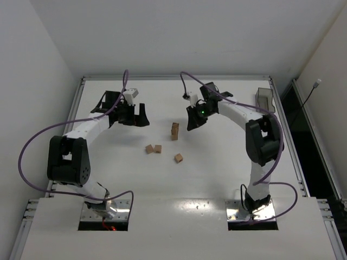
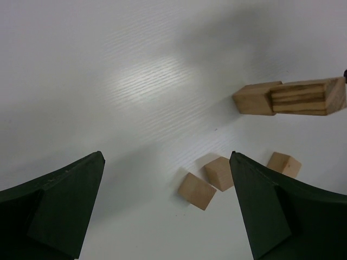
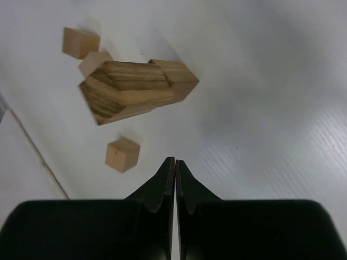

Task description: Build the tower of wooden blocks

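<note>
Item 1, table: white, bearing everything listed below

Item 2, tower: set upright near the table's middle, between the two grippers and closer to the right one. Two blocks are made out in it. The upper is marked by dark striped grain and the lower is plainer. It is touched by neither gripper.

Item 3, loose blocks: three are counted, all lying on the table on the near side of the tower. Two are placed just beside each other, to the left of the tower. The third block is set apart from them, to the right and nearer the arm bases.

Item 4, left gripper: held above bare table, left of the tower and well apart from it. Its jaws are spread wide, and the pair of blocks is seen through the gap.

Item 5, right gripper: held just right of the tower and pointed towards it. Its jaws are pressed together, fingertip against fingertip.

Item 6, bin: translucent grey, stood at the far right corner, well apart from the blocks
</note>
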Tool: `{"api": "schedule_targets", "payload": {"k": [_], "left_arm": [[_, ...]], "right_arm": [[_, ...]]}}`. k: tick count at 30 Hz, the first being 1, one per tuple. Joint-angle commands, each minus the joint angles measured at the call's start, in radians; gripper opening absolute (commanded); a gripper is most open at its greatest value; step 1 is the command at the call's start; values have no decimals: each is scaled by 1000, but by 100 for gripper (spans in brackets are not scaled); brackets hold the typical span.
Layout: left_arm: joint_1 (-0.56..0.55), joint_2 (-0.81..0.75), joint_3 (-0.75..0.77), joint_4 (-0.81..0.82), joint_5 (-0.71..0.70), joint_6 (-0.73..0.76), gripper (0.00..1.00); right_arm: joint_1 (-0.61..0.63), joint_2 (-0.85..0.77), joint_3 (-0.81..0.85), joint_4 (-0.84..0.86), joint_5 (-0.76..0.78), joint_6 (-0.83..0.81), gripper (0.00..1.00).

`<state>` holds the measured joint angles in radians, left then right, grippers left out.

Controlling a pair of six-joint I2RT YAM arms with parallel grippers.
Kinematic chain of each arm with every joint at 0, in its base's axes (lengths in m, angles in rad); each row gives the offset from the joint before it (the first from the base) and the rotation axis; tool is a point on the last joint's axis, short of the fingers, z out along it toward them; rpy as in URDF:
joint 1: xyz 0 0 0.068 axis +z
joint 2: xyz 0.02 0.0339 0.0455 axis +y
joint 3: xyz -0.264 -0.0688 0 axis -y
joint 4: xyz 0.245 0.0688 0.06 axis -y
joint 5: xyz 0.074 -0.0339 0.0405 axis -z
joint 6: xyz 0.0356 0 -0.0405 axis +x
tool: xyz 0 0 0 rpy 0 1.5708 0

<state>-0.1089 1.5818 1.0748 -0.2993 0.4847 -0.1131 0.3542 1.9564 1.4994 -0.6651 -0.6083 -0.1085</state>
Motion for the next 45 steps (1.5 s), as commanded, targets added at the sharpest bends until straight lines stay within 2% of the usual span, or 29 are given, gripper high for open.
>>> {"api": "schedule_targets", "payload": {"k": [1,3,7,14,21,32,40,45], "left_arm": [[-3,-37,-10,51,-112,-86,99],[-12,-37,-1,42,-123,-73,99],[-31,-37,-1,32,-113,-82,99],[-40,-16,11,42,-95,-82,99],[-40,-16,2,42,-95,-73,99],[-40,-16,2,42,-104,-73,99],[-40,-16,2,42,-104,-73,99],[-40,-6,11,42,-104,-73,99]], "right_arm": [[29,-57,-80,212,151,257,0],[55,-76,-106,237,238,344,0],[66,-76,-117,266,335,418,0],[106,-33,-81,285,393,490,0],[126,39,-41,257,352,500,0],[146,50,-41,246,343,509,0],[146,68,-30,226,321,500,9],[146,68,-48,217,321,490,9]]}}
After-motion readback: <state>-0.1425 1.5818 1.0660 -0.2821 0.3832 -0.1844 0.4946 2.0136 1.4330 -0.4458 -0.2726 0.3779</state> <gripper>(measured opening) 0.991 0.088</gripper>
